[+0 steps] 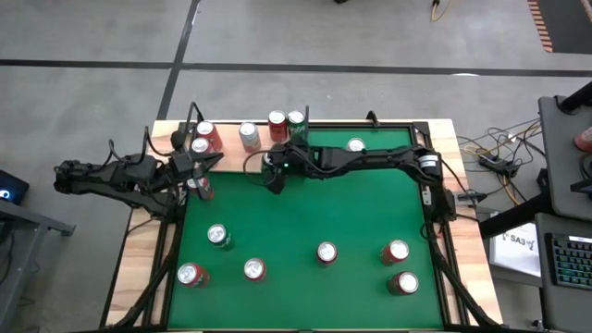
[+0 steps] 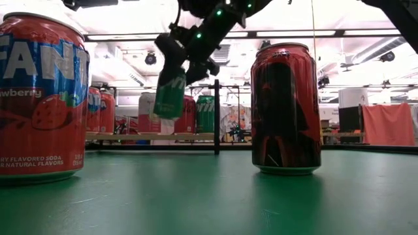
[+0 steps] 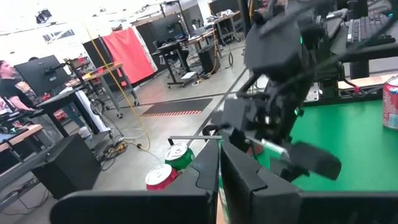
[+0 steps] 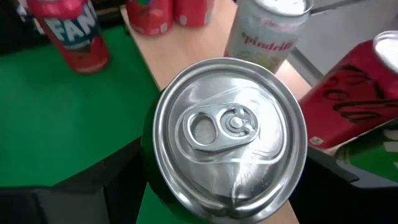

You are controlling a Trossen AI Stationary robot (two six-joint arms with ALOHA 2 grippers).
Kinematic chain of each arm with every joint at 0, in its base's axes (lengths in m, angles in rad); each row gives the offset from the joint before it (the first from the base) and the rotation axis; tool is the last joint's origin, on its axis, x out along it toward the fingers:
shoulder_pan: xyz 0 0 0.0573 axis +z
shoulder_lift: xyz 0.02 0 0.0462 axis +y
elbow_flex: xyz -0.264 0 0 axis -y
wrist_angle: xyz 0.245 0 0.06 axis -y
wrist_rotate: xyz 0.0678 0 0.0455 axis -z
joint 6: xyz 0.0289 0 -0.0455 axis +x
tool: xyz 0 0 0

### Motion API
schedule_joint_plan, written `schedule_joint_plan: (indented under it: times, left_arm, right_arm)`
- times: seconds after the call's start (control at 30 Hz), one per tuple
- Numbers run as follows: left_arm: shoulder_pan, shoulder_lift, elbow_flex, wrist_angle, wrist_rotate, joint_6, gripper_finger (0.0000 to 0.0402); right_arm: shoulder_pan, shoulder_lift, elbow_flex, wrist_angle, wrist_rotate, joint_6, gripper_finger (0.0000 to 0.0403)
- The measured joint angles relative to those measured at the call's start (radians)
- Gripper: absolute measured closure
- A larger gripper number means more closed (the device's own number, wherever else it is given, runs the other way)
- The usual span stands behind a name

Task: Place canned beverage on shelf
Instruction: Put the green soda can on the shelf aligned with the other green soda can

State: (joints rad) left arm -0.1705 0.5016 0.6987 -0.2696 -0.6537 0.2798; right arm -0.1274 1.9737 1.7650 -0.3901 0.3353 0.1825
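1. High view: right gripper (image 1: 275, 170) sits just short of the pale wood shelf (image 1: 231, 146), which already carries five cans. Left gripper (image 1: 197, 165) pressed together beside it.
2. Low view: green aluminium can (image 2: 171, 91) pinched, airborne, tilted.
3. Right wrist view: shelf just ahead; placing and release remain.

You are looking at the flat pale wood shelf (image 1: 236, 139) lying along the table's far left corner, with cans standing on it in a row. The right gripper (image 1: 275, 176) is hanging just in front of it, gripping the green aluminium can (image 2: 170, 93) above the felt-covered table (image 1: 305, 217). Seven cans are standing nearer you.
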Motion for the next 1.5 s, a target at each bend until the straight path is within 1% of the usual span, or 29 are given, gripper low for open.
schedule_joint_plan:
  times: [0.2, 0.6, 1.23, 1.5]
  left_arm:
    - [0.0, 0.001, 0.0, 0.0, 0.0, 0.0, 0.0402]
    - [0.0, 0.001, 0.0, -0.002, -0.001, -0.001, 0.0402]
    - [0.0, 0.001, 0.0, -0.004, -0.001, -0.004, 0.0402]
    - [0.0, 0.001, 0.0, -0.01, -0.001, -0.004, 0.0402]
  right_arm:
    - [-0.018, 0.017, 0.045, -0.027, 0.008, -0.008, 0.0108]
    - [-0.042, 0.018, 0.046, -0.163, 0.006, -0.032, 0.0108]
    - [-0.057, 0.023, 0.038, -0.147, 0.017, -0.04, 0.0107]
    - [-0.06, 0.034, 0.037, -0.143, 0.038, -0.044, 0.0089]
